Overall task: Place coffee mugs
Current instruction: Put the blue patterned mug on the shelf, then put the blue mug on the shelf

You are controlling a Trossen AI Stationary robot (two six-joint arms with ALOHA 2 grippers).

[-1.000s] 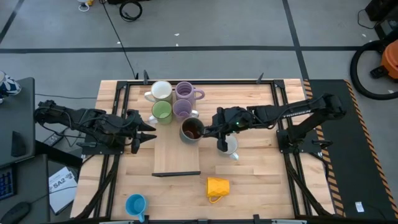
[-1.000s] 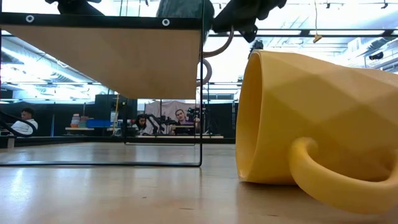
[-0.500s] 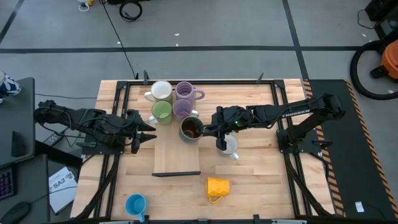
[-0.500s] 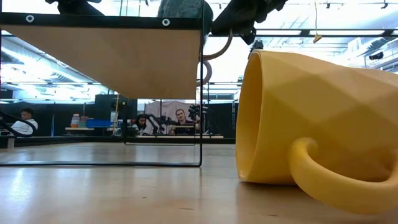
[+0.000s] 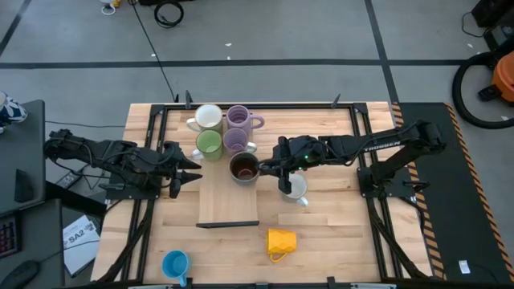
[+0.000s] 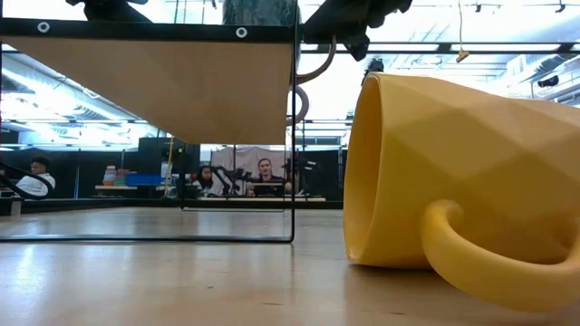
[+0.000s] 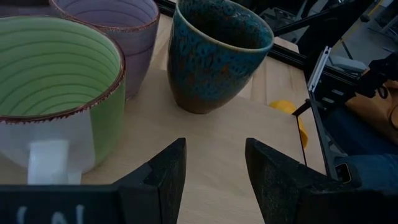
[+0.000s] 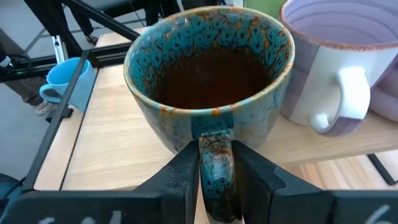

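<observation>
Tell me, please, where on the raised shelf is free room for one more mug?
Free: the shelf's near half, between the dark mug and its front edge. Crowded: the far end, where white, purple, green and second purple mugs stand; the right gripper is at the dark mug's handle.

Floor paper [image 5: 80, 238] reads "SA2"; nothing else legible.
</observation>
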